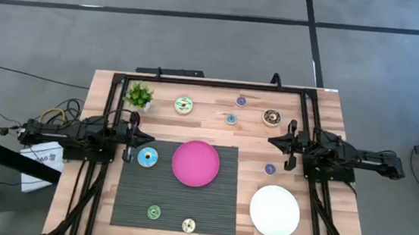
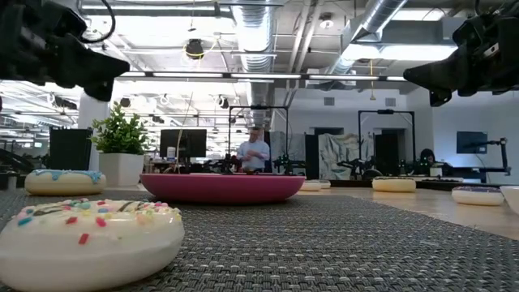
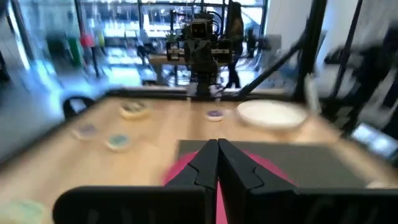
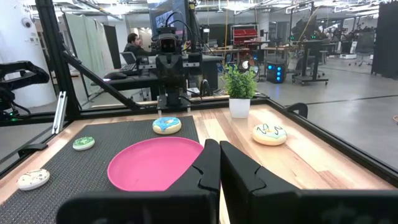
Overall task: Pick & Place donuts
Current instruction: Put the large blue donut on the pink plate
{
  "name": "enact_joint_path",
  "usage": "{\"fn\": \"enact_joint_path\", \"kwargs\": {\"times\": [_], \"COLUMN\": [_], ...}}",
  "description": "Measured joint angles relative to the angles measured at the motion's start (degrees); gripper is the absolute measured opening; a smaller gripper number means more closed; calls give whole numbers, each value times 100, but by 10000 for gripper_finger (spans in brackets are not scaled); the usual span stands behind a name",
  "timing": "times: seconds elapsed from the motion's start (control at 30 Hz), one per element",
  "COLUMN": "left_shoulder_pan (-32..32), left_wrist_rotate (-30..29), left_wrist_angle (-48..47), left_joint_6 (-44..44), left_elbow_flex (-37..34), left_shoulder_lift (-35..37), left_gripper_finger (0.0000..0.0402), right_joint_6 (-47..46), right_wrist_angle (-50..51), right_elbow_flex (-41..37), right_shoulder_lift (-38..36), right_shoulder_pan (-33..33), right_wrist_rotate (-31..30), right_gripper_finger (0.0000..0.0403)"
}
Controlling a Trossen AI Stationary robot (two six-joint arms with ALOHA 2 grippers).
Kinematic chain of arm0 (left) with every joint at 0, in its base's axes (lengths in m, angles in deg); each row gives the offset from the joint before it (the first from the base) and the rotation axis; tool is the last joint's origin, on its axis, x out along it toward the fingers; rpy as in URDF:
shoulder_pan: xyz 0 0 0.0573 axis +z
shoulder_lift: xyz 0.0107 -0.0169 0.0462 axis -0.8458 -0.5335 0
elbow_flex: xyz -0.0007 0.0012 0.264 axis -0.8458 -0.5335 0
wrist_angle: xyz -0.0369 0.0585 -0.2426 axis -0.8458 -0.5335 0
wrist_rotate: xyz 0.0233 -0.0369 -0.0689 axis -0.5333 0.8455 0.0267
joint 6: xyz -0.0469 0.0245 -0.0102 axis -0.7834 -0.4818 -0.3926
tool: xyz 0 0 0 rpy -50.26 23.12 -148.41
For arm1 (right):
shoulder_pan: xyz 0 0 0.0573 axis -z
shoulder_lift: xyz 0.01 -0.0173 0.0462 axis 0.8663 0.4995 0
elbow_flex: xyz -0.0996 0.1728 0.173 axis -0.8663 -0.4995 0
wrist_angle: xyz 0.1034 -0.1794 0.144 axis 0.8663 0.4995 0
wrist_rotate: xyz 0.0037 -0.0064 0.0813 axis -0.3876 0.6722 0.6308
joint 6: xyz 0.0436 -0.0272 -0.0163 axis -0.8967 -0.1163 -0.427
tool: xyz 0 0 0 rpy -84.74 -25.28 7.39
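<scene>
Eight donuts are scattered over the table, none of them held. On the dark ribbed mat (image 1: 209,209) lie three: a blue-iced donut (image 1: 147,156) just beside the pink plate (image 1: 196,163) and close to the left gripper, a small green donut (image 1: 154,212) near the mat's front edge, and a cream donut with sprinkles (image 1: 189,224) beside it. On the bare wood sit the rest — a pale green-and-cream donut (image 1: 184,105) next to the potted plant (image 1: 139,95), a small purple donut (image 1: 241,100), a small teal donut (image 1: 231,119), a chocolate-brown donut (image 1: 272,117), and another purple donut (image 1: 270,168) between the right gripper and the white plate (image 1: 275,211).

The left gripper (image 1: 141,137) reaches in level from the table's left side, pointing toward the centre, held above the mat's edge; its fingers (image 3: 208,163) are pressed together, gripping nothing. The right gripper (image 1: 278,142) mirrors it from the right side, stretched out horizontally above the wood, its fingers (image 4: 214,165) likewise closed and empty.

No legible writing or brand mark shows on the donuts, plates or arms. A person (image 2: 255,151) stands in the room beyond the table.
</scene>
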Motion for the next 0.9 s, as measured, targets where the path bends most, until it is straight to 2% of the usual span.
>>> {"fn": "enact_joint_path", "kwargs": {"times": [0.13, 0.33, 0.63, 0.9], "left_shoulder_pan": [-1, 0, 0, 0], "left_wrist_rotate": [165, -98, -166, -688], "left_wrist_angle": [39, 30, 40, 151], "left_joint_6": [-2064, -3477, -3627, -3782], "left_elbow_flex": [0, 0, 0, 0], "left_shoulder_lift": [-2, 0, 0, -2], "left_gripper_finger": [0, 0, 0, 0], "right_joint_6": [0, 0, 0, 0], "right_wrist_angle": [0, 0, 0, 0], "right_elbow_flex": [0, 0, 0, -1], "right_shoulder_lift": [-1, 1, -2, 0], "right_shoulder_pan": [0, 0, 1, 2], "right_wrist_rotate": [1, 1, 0, 1], "right_gripper_finger": [0, 0, 0, 0]}}
